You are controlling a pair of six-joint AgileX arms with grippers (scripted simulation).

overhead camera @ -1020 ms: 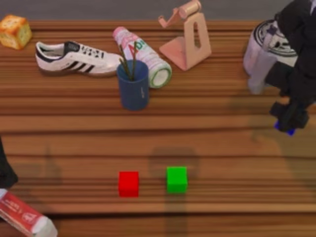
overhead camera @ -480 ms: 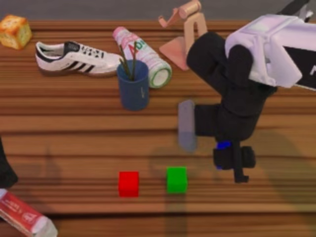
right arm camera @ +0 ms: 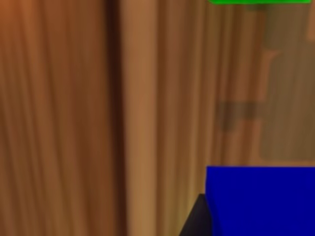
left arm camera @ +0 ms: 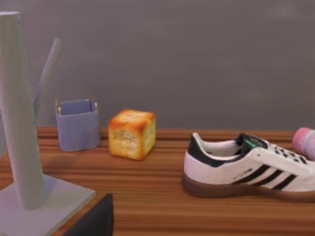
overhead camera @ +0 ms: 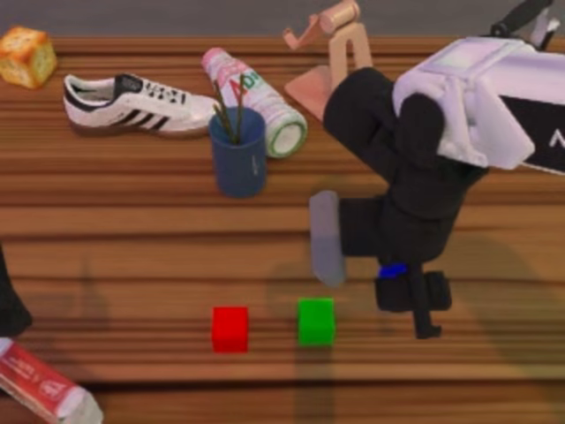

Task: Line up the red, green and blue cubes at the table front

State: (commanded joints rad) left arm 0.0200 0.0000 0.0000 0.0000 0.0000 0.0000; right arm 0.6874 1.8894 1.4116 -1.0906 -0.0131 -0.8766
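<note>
On the brown wooden table (overhead camera: pixel 132 265) the red cube (overhead camera: pixel 229 329) and the green cube (overhead camera: pixel 316 321) stand side by side near the front, a small gap between them. My right gripper (overhead camera: pixel 411 297) hovers just right of the green cube, shut on the blue cube (overhead camera: pixel 393 270), of which only a sliver shows under the arm. In the right wrist view the blue cube (right arm camera: pixel 261 201) sits against a dark finger (right arm camera: pixel 199 219), and the green cube's edge (right arm camera: pixel 258 1) shows beyond it. My left arm (overhead camera: pixel 9 305) is parked at the table's left edge.
At the back stand a blue mug with sticks (overhead camera: pixel 238 159), a white sneaker (overhead camera: pixel 132 104), a lying pink-and-green bottle (overhead camera: pixel 256 102), a pink phone stand (overhead camera: pixel 340 75) and an orange-tan block (overhead camera: pixel 26 55). A red-and-white carton (overhead camera: pixel 44 384) lies at the front left corner.
My right arm swung in from the far right with the blue cube, then came forward and slightly left, close beside the green cube. The red and green cubes have not moved.
</note>
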